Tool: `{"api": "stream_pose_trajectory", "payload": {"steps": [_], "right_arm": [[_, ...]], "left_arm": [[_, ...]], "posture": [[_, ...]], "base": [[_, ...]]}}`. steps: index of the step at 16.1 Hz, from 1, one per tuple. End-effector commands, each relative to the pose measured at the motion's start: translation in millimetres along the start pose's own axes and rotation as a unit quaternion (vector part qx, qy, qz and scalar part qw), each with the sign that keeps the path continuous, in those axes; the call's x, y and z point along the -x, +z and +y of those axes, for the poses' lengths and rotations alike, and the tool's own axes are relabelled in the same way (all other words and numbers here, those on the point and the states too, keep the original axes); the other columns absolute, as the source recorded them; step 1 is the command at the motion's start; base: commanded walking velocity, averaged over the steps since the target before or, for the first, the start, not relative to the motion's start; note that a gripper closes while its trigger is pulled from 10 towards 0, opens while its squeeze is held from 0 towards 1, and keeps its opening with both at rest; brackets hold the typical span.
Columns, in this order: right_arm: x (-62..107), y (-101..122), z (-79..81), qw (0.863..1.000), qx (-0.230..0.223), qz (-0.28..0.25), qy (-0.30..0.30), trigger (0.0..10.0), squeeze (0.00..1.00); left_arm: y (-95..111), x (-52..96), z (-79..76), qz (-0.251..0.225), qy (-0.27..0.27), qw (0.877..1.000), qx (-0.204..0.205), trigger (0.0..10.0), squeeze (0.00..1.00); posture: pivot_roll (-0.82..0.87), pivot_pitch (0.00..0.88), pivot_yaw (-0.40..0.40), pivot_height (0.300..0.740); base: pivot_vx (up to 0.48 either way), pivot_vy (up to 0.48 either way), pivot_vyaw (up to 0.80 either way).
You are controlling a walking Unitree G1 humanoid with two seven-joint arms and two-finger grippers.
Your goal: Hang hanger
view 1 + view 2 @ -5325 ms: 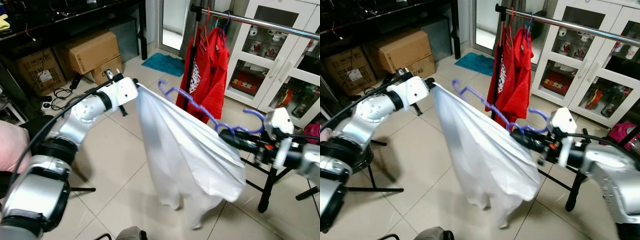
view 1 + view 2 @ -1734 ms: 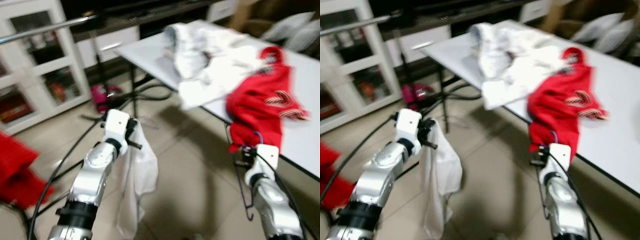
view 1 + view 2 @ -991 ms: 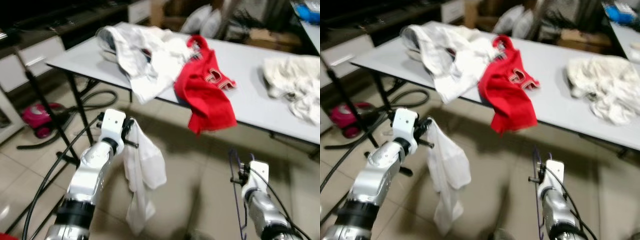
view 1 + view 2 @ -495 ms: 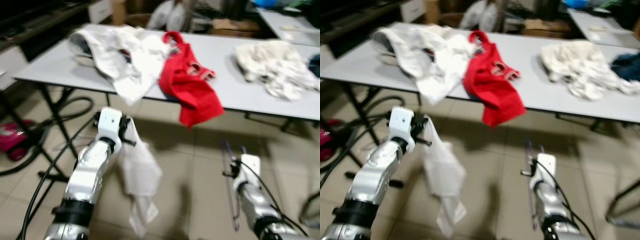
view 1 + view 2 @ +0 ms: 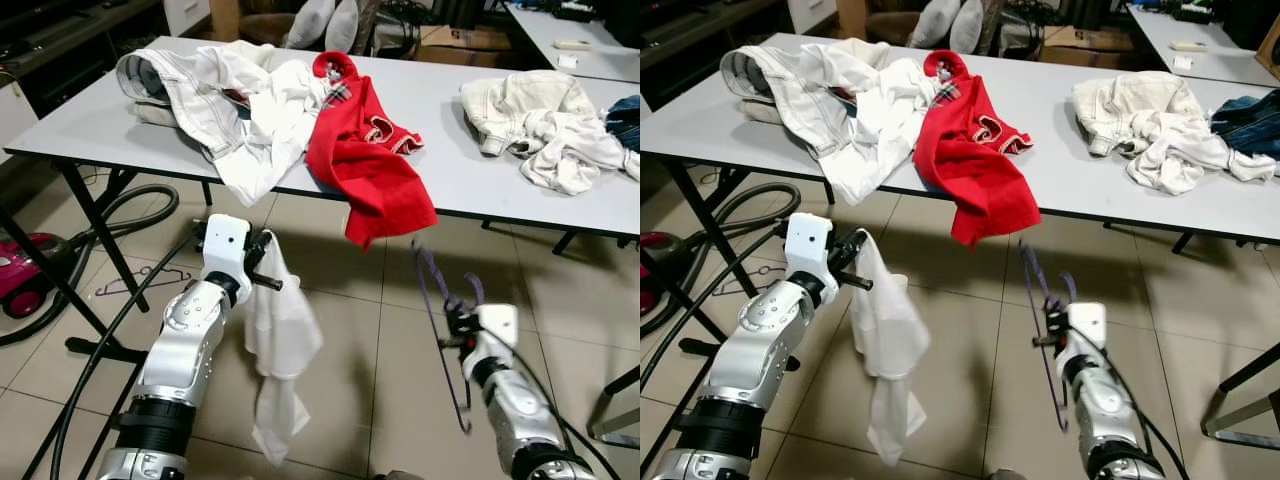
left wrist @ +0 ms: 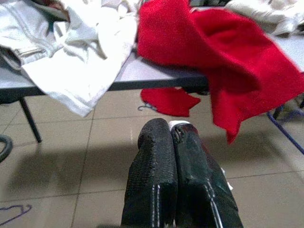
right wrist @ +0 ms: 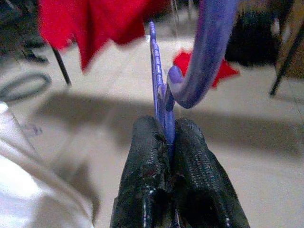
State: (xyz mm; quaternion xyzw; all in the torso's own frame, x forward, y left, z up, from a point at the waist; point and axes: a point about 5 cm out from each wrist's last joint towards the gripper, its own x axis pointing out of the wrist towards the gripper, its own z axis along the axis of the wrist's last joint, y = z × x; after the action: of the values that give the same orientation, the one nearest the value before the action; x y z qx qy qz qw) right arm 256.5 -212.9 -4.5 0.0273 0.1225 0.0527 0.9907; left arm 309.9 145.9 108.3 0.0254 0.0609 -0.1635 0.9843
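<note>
left gripper (image 6: 172, 135) pinched tight on a white garment (image 5: 280, 350) drooping beneath; right gripper (image 7: 165, 130) clamped around a purple hanger (image 5: 443, 330), table (image 5: 450, 190) beyond both.

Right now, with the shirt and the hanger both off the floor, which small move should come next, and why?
Probably bring the two together. The left gripper pinches the white shirt, which hangs limp, while the right gripper clamps the purple hanger apart from it. So raise the hanger toward the shirt's top edge.

A purple hanger (image 5: 437, 300), a white shirt (image 5: 278, 350), a red garment (image 5: 365, 150) on a grey table (image 5: 80, 125).
</note>
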Motion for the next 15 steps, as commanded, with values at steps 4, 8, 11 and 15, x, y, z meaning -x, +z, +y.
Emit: {"api": "stream_pose_trajectory", "payload": {"steps": [4,8,11,15], "right_arm": [[3.0,-22,23.0,0.99,0.067,0.084,0.086,10.0,0.0],[-2.9,-31,44.7,0.987,0.064,0.125,0.08,10.0,0.0],[-1.7,-38,60.4,0.983,0.067,0.137,0.099,10.0,0.0],[-8.5,-31,81.7,0.975,0.065,0.123,0.174,10.0,0.0]], "left_arm": [[12,0.7,-1.8,-0.02,-0.02,1.0,-0.008,10.0,0.0],[4,2.9,-6.9,0.002,-0.032,0.999,-0.011,10.0,0.0],[-2,8.7,-5.0,0.017,-0.035,0.999,-0.01,10.0,0.0],[-4,10.9,-7.2,0.027,-0.045,0.999,-0.014,10.0,0.0]], "posture": [[-0.03,0.0,0.014,0.74],[-0.04,0.0,0.034,0.74],[-0.05,0.0,0.049,0.74],[-0.04,0.0,0.066,0.74]], "base": [[0.0,0.0,0.0],[0.0,0.0,0.0],[0.0,0.0,0.0],[0.0,0.0,0.0]]}}
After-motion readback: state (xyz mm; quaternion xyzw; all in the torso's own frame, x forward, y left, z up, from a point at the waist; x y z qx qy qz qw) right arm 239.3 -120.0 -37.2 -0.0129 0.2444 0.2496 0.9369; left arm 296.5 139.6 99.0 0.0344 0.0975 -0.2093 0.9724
